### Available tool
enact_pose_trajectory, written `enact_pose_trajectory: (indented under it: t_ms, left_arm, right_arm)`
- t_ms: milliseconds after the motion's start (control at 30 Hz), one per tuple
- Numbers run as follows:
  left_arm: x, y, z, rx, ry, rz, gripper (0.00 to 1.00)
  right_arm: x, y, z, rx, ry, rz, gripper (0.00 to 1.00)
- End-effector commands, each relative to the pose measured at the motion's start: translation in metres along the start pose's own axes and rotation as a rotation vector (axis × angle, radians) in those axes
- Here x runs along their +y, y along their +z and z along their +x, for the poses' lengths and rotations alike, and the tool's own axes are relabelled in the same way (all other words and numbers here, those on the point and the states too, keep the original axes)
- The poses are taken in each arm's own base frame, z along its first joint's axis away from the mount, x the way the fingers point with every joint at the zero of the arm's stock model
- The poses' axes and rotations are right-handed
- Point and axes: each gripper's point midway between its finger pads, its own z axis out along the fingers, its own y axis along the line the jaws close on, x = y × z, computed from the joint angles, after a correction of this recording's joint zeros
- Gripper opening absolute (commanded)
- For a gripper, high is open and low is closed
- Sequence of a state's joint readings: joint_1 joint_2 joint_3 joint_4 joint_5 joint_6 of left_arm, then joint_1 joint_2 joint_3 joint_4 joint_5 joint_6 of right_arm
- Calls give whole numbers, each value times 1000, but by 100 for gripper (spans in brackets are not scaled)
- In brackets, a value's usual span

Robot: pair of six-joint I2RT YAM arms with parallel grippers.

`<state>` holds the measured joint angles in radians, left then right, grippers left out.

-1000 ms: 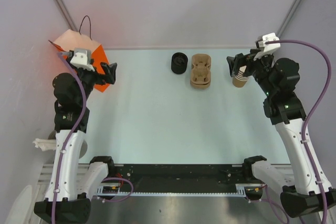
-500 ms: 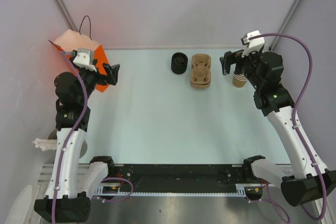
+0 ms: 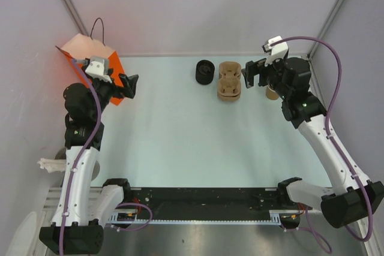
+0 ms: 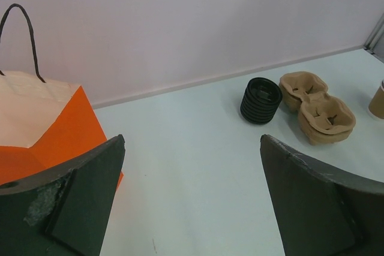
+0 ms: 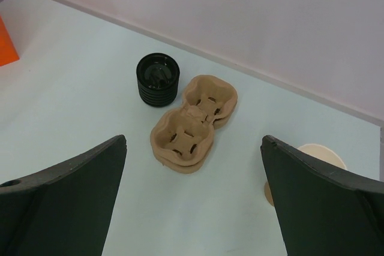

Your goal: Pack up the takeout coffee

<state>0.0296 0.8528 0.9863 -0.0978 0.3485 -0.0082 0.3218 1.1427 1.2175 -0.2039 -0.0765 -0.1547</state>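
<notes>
A tan paper cup [image 5: 320, 151], pale inside and without a lid, stands at the back right, half hidden behind my right finger. It also shows at the frame edge in the left wrist view, cup [image 4: 377, 100], and only as a sliver under the right arm from above, cup [image 3: 272, 94]. A ribbed stack of black lids [image 3: 204, 71] [image 5: 158, 79] [image 4: 261, 100] lies left of the brown carrier. A lidded takeout coffee is not in view. My right gripper [image 3: 254, 77] [image 5: 193, 202] hangs open between carrier and cup, holding nothing. My left gripper [image 3: 128, 84] [image 4: 192, 196] is open beside the orange bag.
The moulded brown cup carrier [image 3: 229, 81] [image 5: 193, 124] [image 4: 317, 106] lies at the back centre. An orange paper bag [image 3: 90, 52] [image 4: 42, 118] with a black cord handle stands in the back left corner. Grey walls close the table's back and sides.
My right arm has swung left, from over the tan cup to the gap beside the carrier. The left gripper has edged slightly right. Both stay open.
</notes>
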Motion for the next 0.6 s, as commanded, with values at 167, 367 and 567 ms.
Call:
enact_pose_trajectory:
  t_ms: [167,367,567]
  left_arm:
    - [-7,6,-2,-26,7,57,99]
    - [-8,4,-5,-36,12,60,99]
    - [3,2,-9,-38,49,3,99]
  right_arm:
    - [15,32,-2,-19,66,-67,99]
    - [11,47,11,13,55,-26,99]
    - [-21,50,24,55,34,162,98]
